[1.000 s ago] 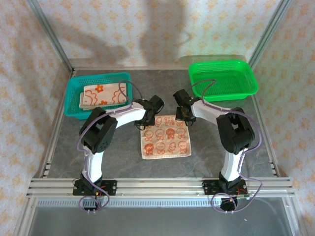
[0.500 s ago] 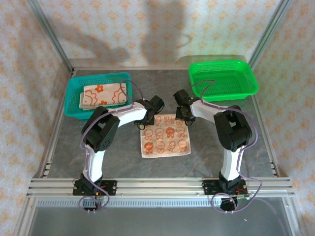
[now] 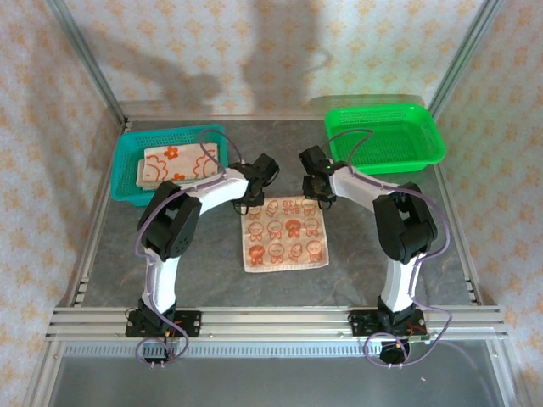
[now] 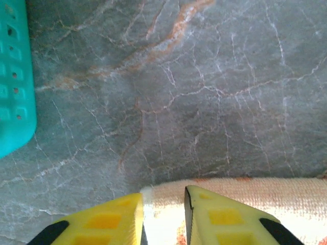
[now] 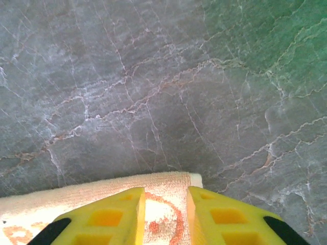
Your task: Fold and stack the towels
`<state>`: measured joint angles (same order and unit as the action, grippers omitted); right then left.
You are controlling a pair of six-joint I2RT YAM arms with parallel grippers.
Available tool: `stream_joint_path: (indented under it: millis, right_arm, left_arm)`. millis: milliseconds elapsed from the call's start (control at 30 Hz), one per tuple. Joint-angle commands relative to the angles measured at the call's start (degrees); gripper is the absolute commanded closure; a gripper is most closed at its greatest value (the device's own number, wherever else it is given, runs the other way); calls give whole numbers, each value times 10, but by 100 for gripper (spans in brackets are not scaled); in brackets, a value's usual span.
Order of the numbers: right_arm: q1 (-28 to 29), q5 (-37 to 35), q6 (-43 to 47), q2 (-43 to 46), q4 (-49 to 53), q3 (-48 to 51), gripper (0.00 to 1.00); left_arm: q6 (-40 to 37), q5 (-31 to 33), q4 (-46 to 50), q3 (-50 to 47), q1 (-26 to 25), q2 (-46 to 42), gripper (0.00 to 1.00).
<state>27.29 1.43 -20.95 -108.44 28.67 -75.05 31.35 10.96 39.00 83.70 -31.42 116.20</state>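
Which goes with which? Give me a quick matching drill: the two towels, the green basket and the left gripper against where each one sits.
Things:
1 spread towel
2 folded towel
3 green basket
4 left gripper

Places:
A far right of the table
B over the spread towel's far left corner, jaws apart
C inside the teal basket
D flat on the table between the arms

Pairs: 1-D, 2-C, 3-A, 4-B
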Motion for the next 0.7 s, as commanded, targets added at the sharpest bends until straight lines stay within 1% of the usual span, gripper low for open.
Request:
stream_joint_path:
  millis: [0, 100, 567, 667]
  right_arm:
    - [-9, -17, -8, -18, 14, -17, 72]
    - [-14, -15, -12, -26, 12, -21, 70]
    - [-26, 17, -22, -58, -4, -13, 70]
    - [-25, 23, -26, -61, -5, -14, 71]
  left_arm:
    - [-4, 9, 7, 19, 6, 18, 69]
    - [-4, 8, 7, 21, 7, 25, 67]
    - [-4, 2, 6, 14, 9, 45, 66]
    - [-4, 5, 7, 11, 9, 48, 66]
